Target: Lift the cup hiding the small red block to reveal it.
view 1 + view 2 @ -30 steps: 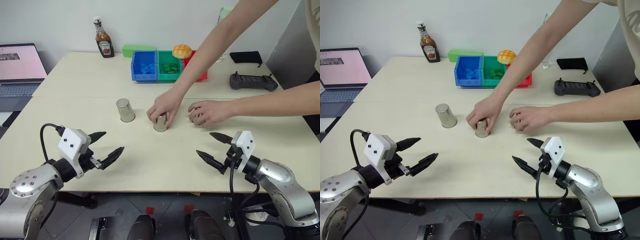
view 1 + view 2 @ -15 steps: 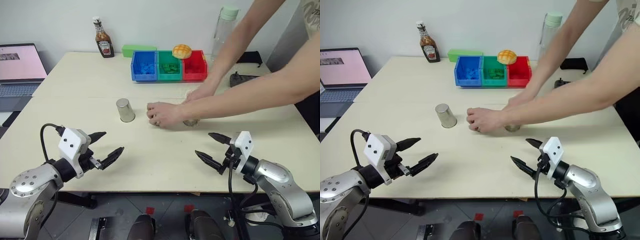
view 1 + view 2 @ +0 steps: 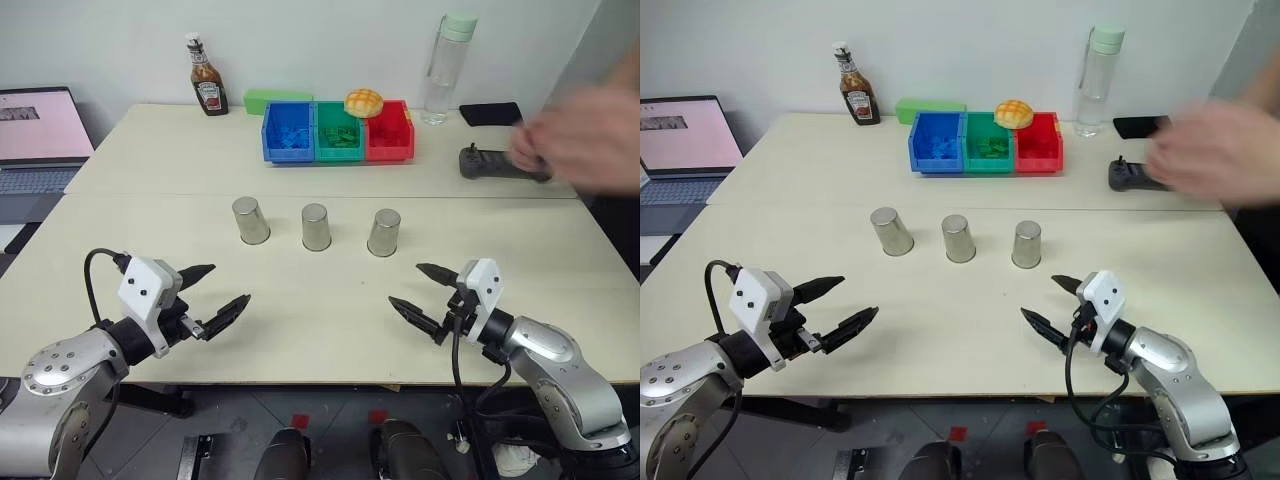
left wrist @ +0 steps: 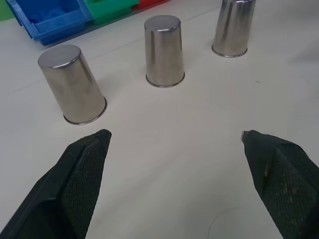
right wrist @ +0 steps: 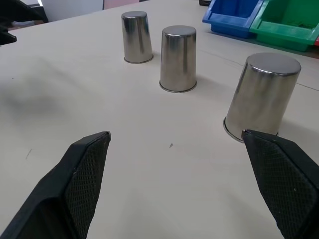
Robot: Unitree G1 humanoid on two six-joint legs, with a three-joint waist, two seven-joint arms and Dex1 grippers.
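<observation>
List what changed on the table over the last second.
The person's hands let go of the middle cup and right cup and pulled away to the right; one hand is near the table's edge. The left cup and both open tools stayed put.

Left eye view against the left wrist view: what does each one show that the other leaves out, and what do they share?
The left eye view alone has the ketchup bottle, the laptop, the clear water bottle, the bun on the bins, the black controller, a person's blurred hand, and the right end effector, open. The left wrist view alone gives a close look at the left end effector's finger pads, spread wide. Both share the three upside-down silver cups, the table, the coloured bins and the open left end effector.
</observation>
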